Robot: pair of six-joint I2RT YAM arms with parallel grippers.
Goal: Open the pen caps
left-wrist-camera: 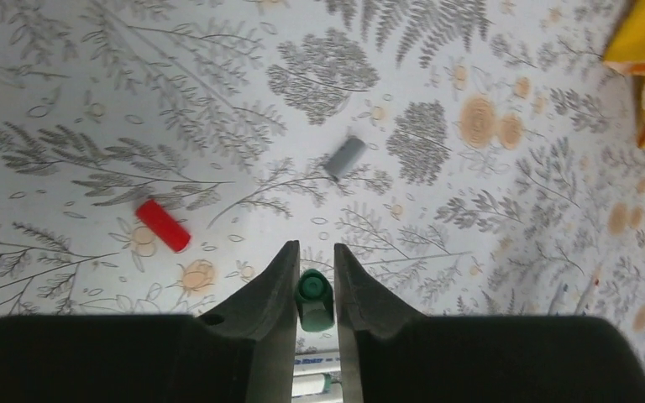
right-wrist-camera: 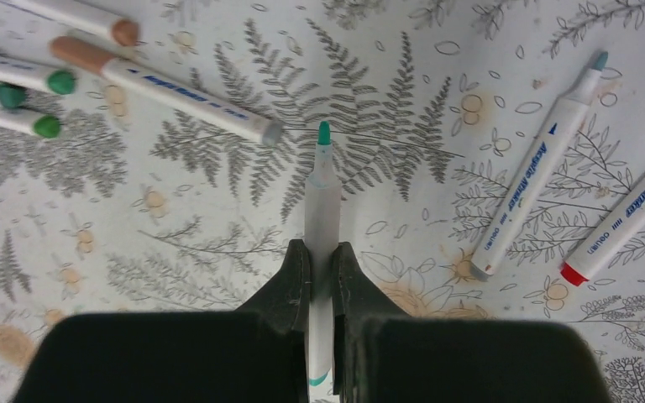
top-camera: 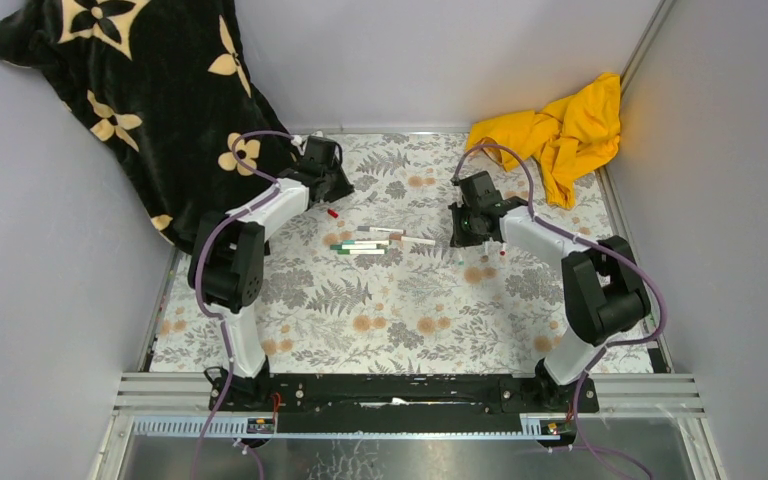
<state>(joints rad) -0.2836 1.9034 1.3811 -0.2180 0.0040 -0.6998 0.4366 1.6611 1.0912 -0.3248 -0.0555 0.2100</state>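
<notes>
My left gripper (left-wrist-camera: 317, 248) is shut on a green pen cap (left-wrist-camera: 314, 300) and holds it above the cloth; in the top view it is at the back left (top-camera: 332, 186). A red cap (left-wrist-camera: 162, 225) and a grey cap (left-wrist-camera: 345, 156) lie loose on the cloth ahead of it. My right gripper (right-wrist-camera: 321, 246) is shut on a white pen barrel (right-wrist-camera: 322, 197) with its green tip bare. In the top view this gripper is right of centre (top-camera: 466, 236). Several capped pens (right-wrist-camera: 46, 80) lie to the left of it. Two uncapped pens (right-wrist-camera: 537, 168) lie to its right.
The pen cluster (top-camera: 365, 243) lies mid-table on the floral cloth (top-camera: 400, 310). A yellow cloth (top-camera: 560, 125) is bunched at the back right corner. A black flowered blanket (top-camera: 140, 90) hangs at the back left. Grey walls close in both sides.
</notes>
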